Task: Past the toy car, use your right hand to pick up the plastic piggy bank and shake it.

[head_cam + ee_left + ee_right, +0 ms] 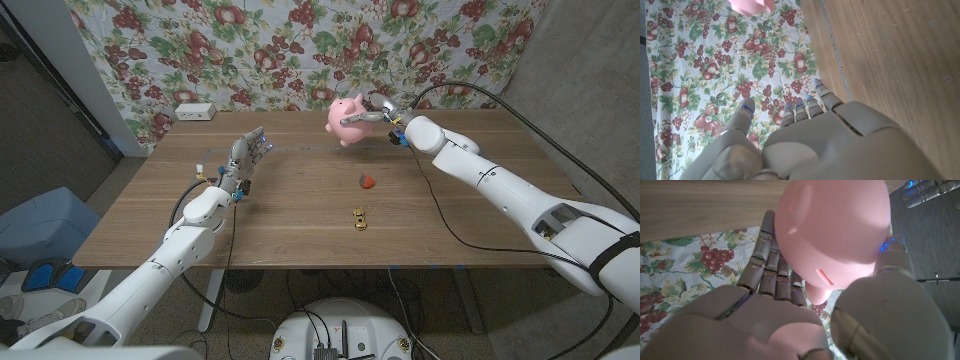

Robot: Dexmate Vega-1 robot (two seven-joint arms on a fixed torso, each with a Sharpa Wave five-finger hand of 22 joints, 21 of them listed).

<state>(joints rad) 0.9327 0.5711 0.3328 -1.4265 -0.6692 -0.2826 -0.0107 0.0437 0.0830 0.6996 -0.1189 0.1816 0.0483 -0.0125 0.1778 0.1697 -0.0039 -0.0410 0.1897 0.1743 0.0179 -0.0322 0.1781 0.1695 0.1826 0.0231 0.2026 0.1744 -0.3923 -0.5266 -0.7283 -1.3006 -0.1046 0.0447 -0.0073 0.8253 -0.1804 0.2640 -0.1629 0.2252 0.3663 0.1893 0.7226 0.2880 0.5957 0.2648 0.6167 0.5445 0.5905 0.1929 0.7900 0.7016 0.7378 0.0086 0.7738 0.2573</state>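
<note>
Above the table's (300, 200) far edge, your right hand (385, 117) holds the pink piggy bank (346, 120) aloft, tilted, its long axis running roughly across the table and its slot side facing your palm. Your fingers (765, 260) wrap one flank with the thumb (895, 265) on the other; its snout is hard to make out. Your left hand (245, 158) stands empty with fingers slightly spread, and the toy car (358, 219) sits nearer you.

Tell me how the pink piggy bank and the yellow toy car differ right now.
The piggy bank is pink, the toy car yellow. The piggy bank looks much bigger than the car. The right hand holds the piggy bank off the table at the far side, while the car rests untouched on the table, nearer the robot. Both are small toys.
</note>
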